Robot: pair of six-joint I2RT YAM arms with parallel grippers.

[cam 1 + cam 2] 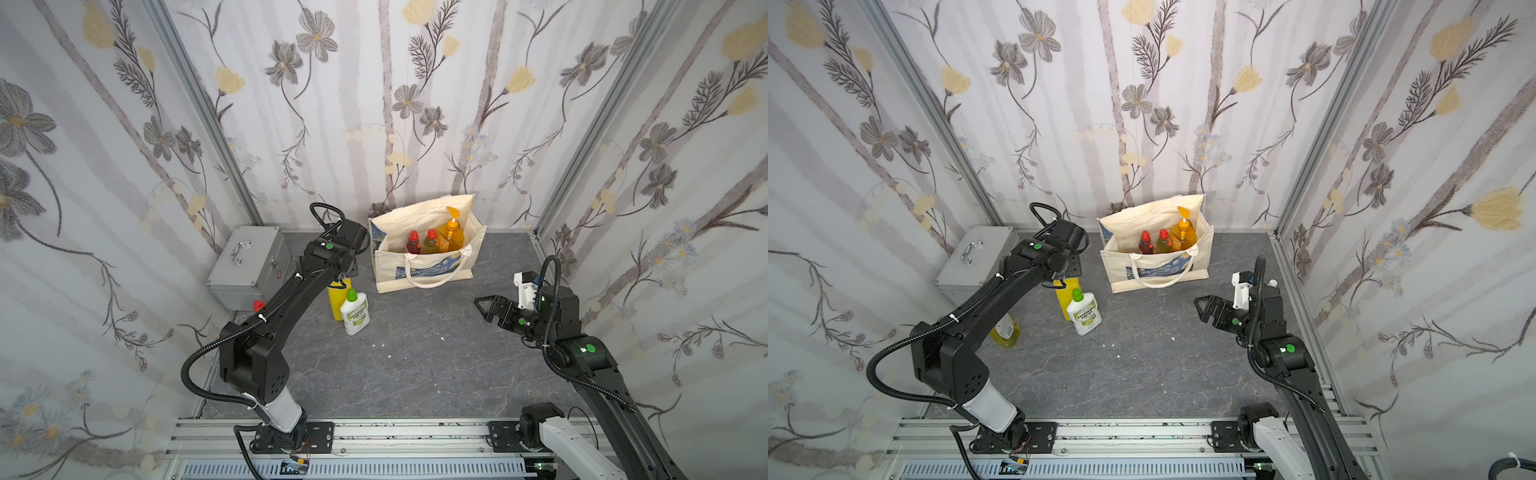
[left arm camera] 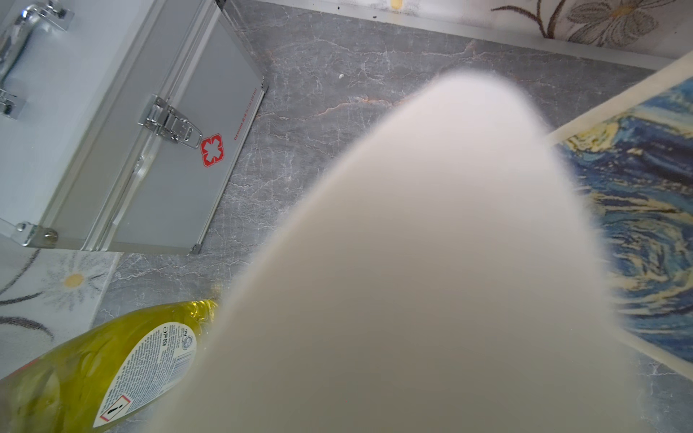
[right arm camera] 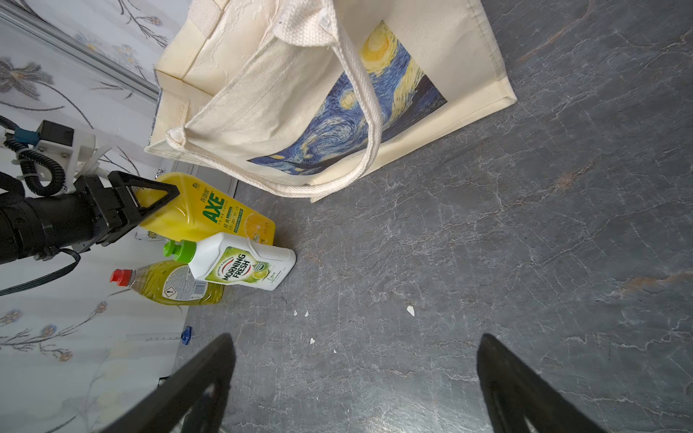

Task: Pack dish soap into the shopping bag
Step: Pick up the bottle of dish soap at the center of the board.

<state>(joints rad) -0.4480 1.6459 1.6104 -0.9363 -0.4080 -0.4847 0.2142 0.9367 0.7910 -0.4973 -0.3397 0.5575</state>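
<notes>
Fingers (image 3: 112,198) of the left gripper (image 3: 165,198) straddle the top of the yellow bottle (image 3: 210,213). One black finger lies across its shoulder just under the white pump (image 2: 431,262), which fills the left wrist view as a pale blur. Whether those fingers press on the bottle or merely bracket it cannot be told.

The yellow bottle stands upright on the grey table (image 1: 415,353) near the shopping bag (image 1: 424,274), off the bag's front corner on the left arm's side and apart from the canvas. Just beside it, on the side away from the bag, stands the white bottle (image 3: 243,266) with its green cap. Farther still from the bag is the loose yellow-green bottle (image 3: 176,285) with a red cap, partly hidden by the left arm in both top views.

The bag stands open and upright. Inside it, in both top views, are the dark red bottle (image 1: 413,245), a second yellow-green bottle (image 1: 431,241) and the orange bottle (image 1: 452,232), whose pump stands highest of the three. A silver case (image 1: 249,266) sits beyond the yellow bottle from the bag.

On the bag's opposite side, well apart from it, the right gripper (image 3: 356,375) hangs over the table with its fingers spread wide and empty.
</notes>
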